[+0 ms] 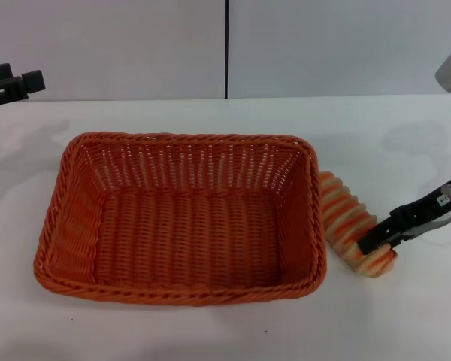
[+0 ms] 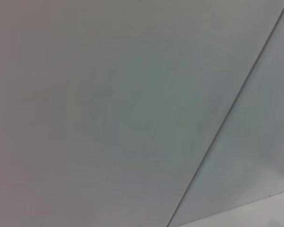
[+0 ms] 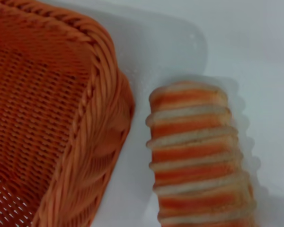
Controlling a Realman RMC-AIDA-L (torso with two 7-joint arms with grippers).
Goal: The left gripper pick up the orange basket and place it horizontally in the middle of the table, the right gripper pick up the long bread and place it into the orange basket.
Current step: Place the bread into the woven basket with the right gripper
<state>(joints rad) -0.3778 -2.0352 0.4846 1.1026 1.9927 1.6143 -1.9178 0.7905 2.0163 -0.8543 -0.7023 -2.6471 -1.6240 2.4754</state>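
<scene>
The orange basket (image 1: 179,293) lies lengthwise across the middle of the white table (image 1: 210,335), open side up and holding nothing. The long bread (image 1: 344,214) rests on the table just right of the basket, close to its right wall. My right gripper (image 1: 377,242) reaches in from the right and sits over the bread's near end. The right wrist view shows the bread (image 3: 199,156) beside the basket's (image 3: 61,118) outer wall. My left gripper (image 1: 13,83) hangs at the far left, well away from the basket.
A grey back wall with a dark vertical seam (image 1: 226,49) stands behind the table. The left wrist view shows grey wall panels (image 2: 109,104) and a strip of white table. Bare tabletop lies right of the bread and in front of the basket.
</scene>
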